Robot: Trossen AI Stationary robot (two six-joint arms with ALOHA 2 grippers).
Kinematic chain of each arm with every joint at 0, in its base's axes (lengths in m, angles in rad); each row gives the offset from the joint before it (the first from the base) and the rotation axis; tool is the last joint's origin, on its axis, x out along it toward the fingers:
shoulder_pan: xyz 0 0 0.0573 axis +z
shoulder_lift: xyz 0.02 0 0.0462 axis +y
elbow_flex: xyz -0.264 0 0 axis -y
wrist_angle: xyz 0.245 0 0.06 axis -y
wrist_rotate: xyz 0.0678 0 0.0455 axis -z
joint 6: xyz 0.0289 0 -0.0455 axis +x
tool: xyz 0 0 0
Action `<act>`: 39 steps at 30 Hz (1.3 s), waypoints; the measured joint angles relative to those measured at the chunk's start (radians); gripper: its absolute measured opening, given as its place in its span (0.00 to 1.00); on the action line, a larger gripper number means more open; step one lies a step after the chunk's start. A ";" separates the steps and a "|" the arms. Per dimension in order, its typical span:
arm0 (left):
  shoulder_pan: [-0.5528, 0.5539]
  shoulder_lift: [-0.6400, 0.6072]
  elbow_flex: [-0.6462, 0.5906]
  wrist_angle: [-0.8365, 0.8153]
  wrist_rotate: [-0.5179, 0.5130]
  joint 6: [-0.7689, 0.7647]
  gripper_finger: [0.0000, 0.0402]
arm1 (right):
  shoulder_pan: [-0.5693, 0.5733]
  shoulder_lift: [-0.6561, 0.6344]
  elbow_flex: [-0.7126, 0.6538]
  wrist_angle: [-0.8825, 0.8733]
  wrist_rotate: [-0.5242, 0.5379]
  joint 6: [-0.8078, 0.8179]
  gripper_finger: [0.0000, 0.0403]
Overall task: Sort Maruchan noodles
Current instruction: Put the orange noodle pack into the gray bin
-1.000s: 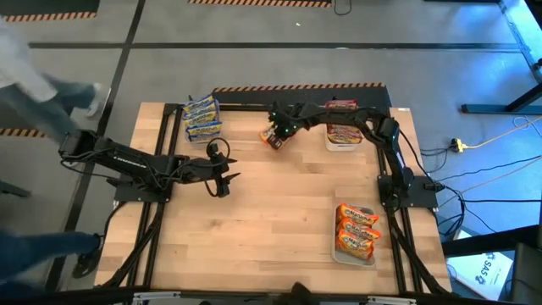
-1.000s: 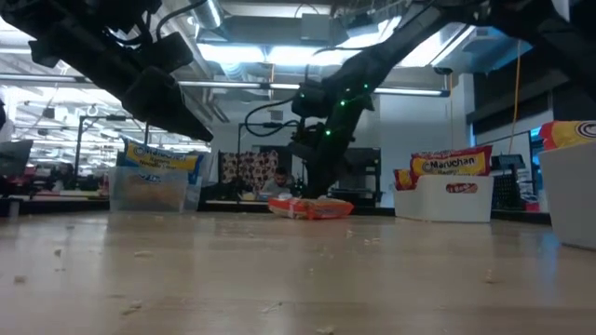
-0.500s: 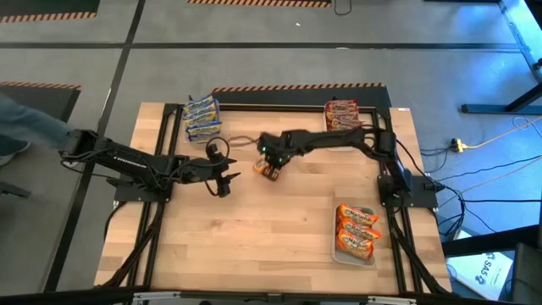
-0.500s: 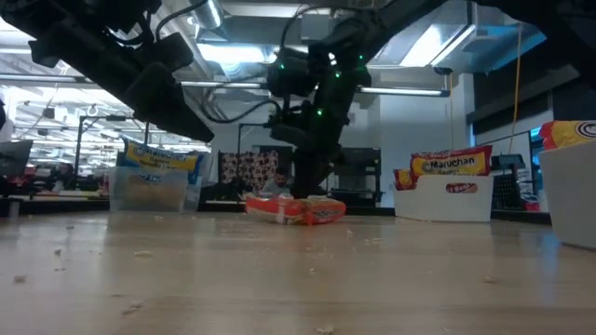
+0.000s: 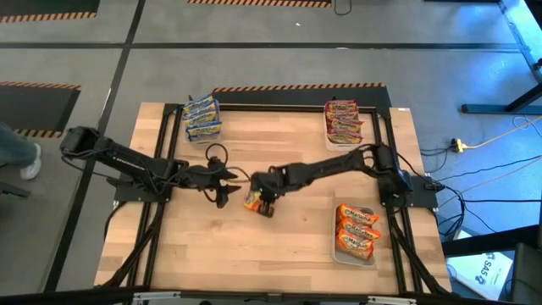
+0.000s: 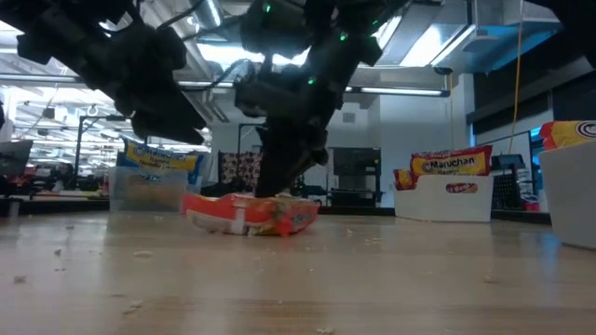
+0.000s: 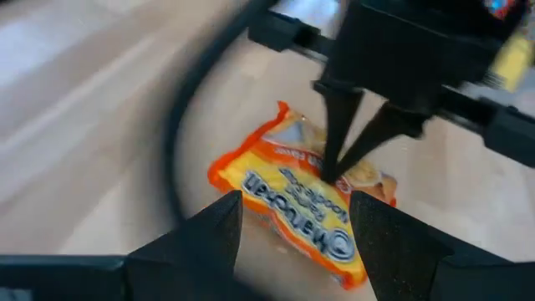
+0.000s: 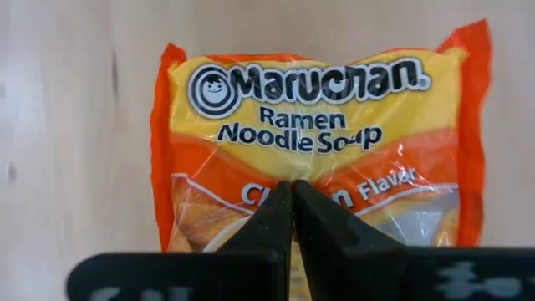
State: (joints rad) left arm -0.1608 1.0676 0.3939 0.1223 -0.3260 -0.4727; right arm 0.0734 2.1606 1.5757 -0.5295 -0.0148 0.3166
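An orange Maruchan noodle packet lies face up near the table's middle. My right gripper stands over it, shut on its wrapper. My left gripper waits just left of the packet, open, with its fingers pointing at the packet and touching nothing. In the low view the packet sits low, at the table top. Whether it is clear of the wood I cannot tell. My right gripper pinches the film of the packet's printed top face near its middle between its two fingertips. The fingers come from above, slanting down. The packet stays flat and face up below them, at or just above the table.
A clear tub of blue-and-yellow packets stands at the far left. One with red packets is at the far right, and one with orange packets is at the near right. Bare wood lies near the front edge.
My right gripper has swung from the table's far side toward its middle and left, staying shut. It has brought the orange packet along, flat and low, up to my left gripper. My left gripper has rolled at the wrist and stayed open.
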 joint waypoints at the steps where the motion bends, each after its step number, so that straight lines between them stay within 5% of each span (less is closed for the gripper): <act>1: -0.012 0.000 0.000 0.000 0.000 -0.025 0.54 | 0.016 -0.009 -0.002 0.000 0.011 -0.004 0.04; 14: -0.031 0.068 0.002 0.022 0.056 -0.379 0.68 | 0.197 -0.141 -0.020 -0.244 0.416 0.056 0.04; 22: 0.024 0.230 0.002 0.144 0.151 -0.502 0.73 | 0.223 -0.166 -0.221 -0.254 0.525 0.187 0.04; 27: 0.059 0.344 0.002 0.255 0.194 -0.555 0.72 | 0.221 -0.237 -0.391 -0.063 0.533 0.236 0.04; 31: 0.081 0.423 0.002 0.319 0.241 -0.590 0.72 | 0.222 -0.256 -0.500 0.205 0.440 0.224 0.04; 39: 0.082 0.569 0.027 0.481 0.288 -0.640 0.72 | 0.221 -0.244 -0.595 0.530 0.354 0.199 0.04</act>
State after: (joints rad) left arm -0.0784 1.6367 0.4205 0.6034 -0.0380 -1.1123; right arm 0.2943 1.9163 0.9808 0.0003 0.3393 0.5156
